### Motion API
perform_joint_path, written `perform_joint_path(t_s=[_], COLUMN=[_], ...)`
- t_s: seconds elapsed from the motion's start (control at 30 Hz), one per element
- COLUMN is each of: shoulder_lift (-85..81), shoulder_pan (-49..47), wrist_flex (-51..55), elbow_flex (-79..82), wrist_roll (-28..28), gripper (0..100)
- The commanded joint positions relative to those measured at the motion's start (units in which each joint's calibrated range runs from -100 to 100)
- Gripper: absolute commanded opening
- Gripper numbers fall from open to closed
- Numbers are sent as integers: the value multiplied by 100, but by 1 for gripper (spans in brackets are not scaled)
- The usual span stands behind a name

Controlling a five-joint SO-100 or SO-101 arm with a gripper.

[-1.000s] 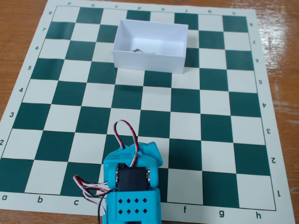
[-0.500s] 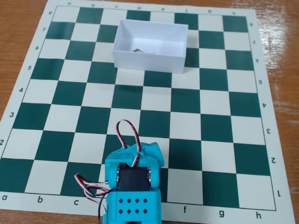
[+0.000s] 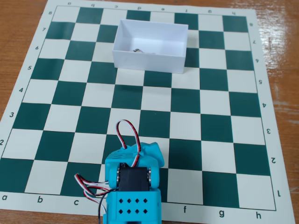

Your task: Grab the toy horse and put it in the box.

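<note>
In the fixed view, bare wooden tabletop (image 3: pixel 18 28) showed left of the chessboard (image 3: pixel 70 93), leaving open room. The arm (image 3: pixel 133 186) sat folded at the near edge; its end effector's opening could not be told. The horse (image 3: pixel 138 49) lay inside the box (image 3: pixel 149 63), so any retreat looked best kept low and slow.

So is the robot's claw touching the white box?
Apart. The fixed view shows the arm folded near the bottom edge, several chessboard squares from the box.
</note>
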Motion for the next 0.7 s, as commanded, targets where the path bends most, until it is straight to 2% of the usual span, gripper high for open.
perform_joint_path(t_s=[0.0, 0.67], shoulder_lift=[-24, -24], shoulder_pan=[55, 55], wrist_flex=[20, 20], elbow_flex=[36, 36], wrist_roll=[-18, -18], gripper=[0, 0])
